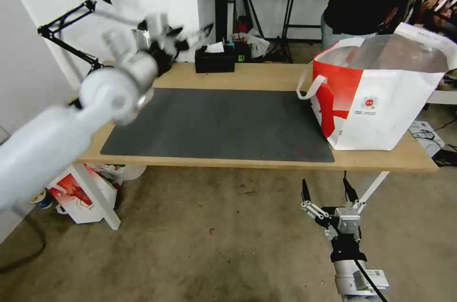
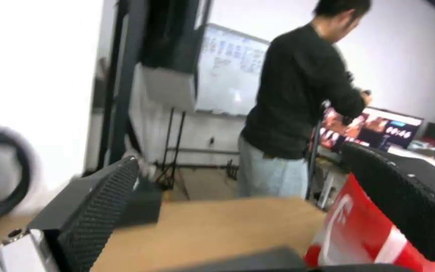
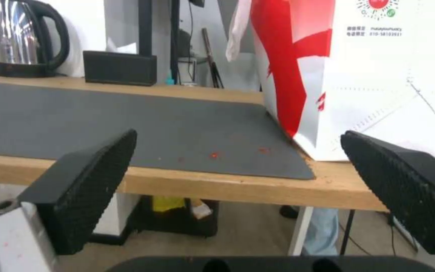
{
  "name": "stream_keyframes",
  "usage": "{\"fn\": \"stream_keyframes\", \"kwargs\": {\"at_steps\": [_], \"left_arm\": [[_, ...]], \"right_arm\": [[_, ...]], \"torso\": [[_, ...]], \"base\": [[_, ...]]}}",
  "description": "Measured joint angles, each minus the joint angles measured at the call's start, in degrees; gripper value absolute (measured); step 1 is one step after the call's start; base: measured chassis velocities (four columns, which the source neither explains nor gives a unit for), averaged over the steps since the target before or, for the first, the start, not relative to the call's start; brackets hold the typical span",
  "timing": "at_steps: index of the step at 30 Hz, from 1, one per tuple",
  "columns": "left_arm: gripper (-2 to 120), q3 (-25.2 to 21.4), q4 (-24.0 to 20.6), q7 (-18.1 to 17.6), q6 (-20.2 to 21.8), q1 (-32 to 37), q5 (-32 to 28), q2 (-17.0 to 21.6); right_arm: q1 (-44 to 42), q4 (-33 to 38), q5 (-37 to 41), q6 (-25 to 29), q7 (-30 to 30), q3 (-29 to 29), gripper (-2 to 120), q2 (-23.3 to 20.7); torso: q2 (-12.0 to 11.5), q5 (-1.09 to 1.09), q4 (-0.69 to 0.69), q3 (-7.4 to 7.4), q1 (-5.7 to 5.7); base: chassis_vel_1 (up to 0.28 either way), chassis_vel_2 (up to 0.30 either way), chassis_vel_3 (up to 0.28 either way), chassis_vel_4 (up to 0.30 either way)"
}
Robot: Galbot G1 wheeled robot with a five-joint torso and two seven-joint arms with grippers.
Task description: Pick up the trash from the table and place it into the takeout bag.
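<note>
swinging high over the table's (image 1: 247,77) far left corner, the left gripper (image 1: 178,37) is blurred with its jaws spread wide and empty. the right gripper (image 1: 327,193) hangs wide apart below the near edge. the takeout bag (image 1: 381,97) stands at the right end, just right of the dark grey mat (image 1: 214,123); the trash is likely inside already. risk: the fast left arm could clip the black tissue box (image 1: 215,60) or the steel kettle (image 3: 23,37).
</note>
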Motion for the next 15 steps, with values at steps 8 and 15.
{"fn": "stream_keyframes", "kwargs": {"at_steps": [8,15], "left_arm": [[100,-11.86,-4.36,1.38,-1.6,19.93,7.15,-1.93],[100,-23.34,-8.94,2.96,-1.65,36.42,15.52,-8.57]], "right_arm": [[0.0,0.0,0.0,0.0,0.0,0.0,100,0.0],[0.01,0.0,0.0,0.0,-0.01,0.0,100,0.0]], "torso": [[-0.01,0.06,0.0,0.01,0.0],[-0.01,0.04,-0.01,0.0,0.0]], "base": [[0.0,0.0,0.0,0.0],[0.0,0.0,0.0,0.0]]}}
